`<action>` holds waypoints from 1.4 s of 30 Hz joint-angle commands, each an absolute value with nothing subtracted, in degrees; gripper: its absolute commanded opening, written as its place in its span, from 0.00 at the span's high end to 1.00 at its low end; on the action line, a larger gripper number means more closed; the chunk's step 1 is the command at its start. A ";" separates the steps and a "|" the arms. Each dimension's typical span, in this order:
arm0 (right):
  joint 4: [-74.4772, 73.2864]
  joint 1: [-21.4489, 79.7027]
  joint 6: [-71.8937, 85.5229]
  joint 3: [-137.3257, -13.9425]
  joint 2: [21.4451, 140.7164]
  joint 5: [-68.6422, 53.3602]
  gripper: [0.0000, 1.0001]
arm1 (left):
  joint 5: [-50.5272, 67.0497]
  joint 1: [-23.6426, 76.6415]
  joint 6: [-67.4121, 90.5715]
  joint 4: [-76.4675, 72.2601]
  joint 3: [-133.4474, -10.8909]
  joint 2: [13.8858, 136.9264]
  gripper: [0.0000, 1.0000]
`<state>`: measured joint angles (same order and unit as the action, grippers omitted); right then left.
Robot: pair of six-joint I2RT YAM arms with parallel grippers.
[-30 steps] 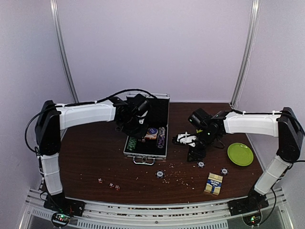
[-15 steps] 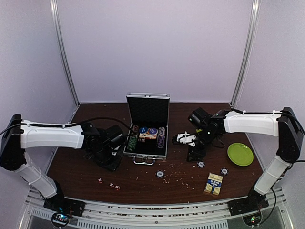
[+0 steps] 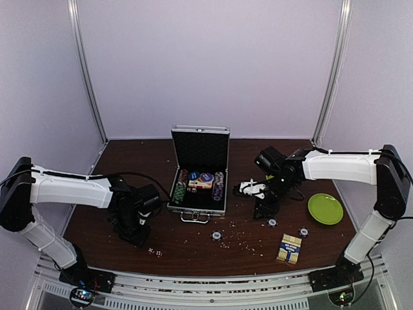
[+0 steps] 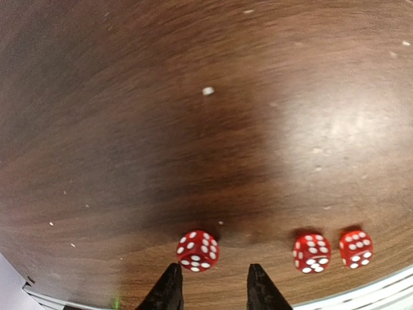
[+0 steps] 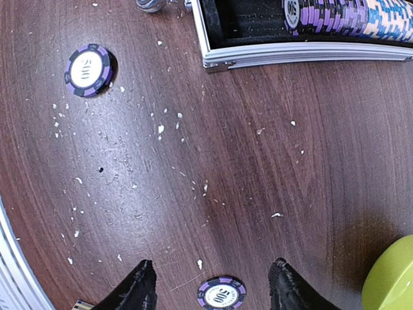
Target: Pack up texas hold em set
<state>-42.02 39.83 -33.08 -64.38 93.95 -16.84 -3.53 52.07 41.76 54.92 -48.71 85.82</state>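
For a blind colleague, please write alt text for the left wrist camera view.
A red die lies on the dark wooden table, just ahead of the open left pincer. Two more red dice sit side by side to its right.

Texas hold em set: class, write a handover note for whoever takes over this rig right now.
Left gripper: open, empty, just short of a tiny red die; two more dice lie alongside.
Right gripper: open, empty, above a purple-striped poker chip.
Done: chip rows sit in the open silver aluminium case.
To do: dice, loose chips, yellow-blue card box, closing the lid.
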 commanded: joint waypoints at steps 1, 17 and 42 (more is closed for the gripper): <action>-42.71 39.74 -33.31 -65.65 93.70 -17.38 0.40 | -3.61 49.83 45.68 55.35 -46.92 85.73 0.63; -42.93 39.77 -33.49 -65.83 94.66 -17.31 0.40 | 2.91 47.57 45.72 46.47 -46.06 88.20 0.70; -43.33 39.92 -33.66 -66.09 94.97 -17.27 0.40 | -5.36 48.25 34.84 55.53 -72.55 92.63 0.87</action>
